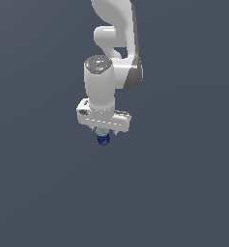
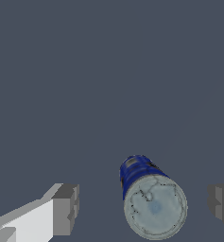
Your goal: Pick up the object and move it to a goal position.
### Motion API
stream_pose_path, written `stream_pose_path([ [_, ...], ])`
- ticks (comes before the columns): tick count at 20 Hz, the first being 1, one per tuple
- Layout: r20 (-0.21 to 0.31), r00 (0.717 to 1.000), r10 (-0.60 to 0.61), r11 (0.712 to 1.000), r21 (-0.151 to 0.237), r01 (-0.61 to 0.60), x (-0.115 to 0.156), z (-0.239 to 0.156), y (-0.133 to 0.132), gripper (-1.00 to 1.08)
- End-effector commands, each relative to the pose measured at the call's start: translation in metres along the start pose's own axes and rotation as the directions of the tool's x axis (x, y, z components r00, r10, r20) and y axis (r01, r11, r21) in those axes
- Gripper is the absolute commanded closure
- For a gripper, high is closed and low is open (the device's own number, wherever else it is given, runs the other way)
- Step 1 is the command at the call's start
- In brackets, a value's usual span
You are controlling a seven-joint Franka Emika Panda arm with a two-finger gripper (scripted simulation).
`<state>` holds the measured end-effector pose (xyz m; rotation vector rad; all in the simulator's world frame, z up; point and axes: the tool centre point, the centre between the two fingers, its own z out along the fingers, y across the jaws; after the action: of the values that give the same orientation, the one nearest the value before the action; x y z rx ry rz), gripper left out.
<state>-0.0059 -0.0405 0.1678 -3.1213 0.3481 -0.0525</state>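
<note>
Fingers: nearest the wrist camera, two grey fingertip pads [image 2: 66,210] stand wide apart, one on each side of the object, with clear gaps between pads and object.
Gripper: the gripper [image 2: 144,208] is spread wide and holds nothing; no pad touches the cup.
Object: the blue cup [image 2: 151,198] stands between the fingers, its pale round top facing the wrist camera and its blue printed side tapering away below. It sits closer to one pad than to the other.
Seen from outside: in the exterior view the cup [image 1: 103,139] shows directly under the white hand of the arm [image 1: 106,82], its pale top and blue side both in view.
Surface: a plain dark grey floor [image 1: 183,193] surrounds it; no goal marker can be seen in either view.
Step in hand: judging by the layout, this is the final alignment and descent before the grasp.
Doing it well: the hand would do better to shift sideways until the cup is centred between the pads, so that both pads meet it together and do not shove or tip it.
Depth: the pads should reach down onto the blue wall below the pale rim before they come together, since the taper could let a high grip slip.
Closing: a slow, even squeeze suits a narrow, light cup.
Lift: only once the hold looks firm.
</note>
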Motion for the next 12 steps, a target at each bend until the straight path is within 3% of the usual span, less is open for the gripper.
stream_pose_path([
  [1,0.006,0.998,0.067,0.998,-0.001,-0.067,-0.008,0.008,0.005,-0.92],
  [12,0.025,0.948,0.318,0.948,-0.012,-0.318,-0.041,0.035,0.025,-0.92],
])
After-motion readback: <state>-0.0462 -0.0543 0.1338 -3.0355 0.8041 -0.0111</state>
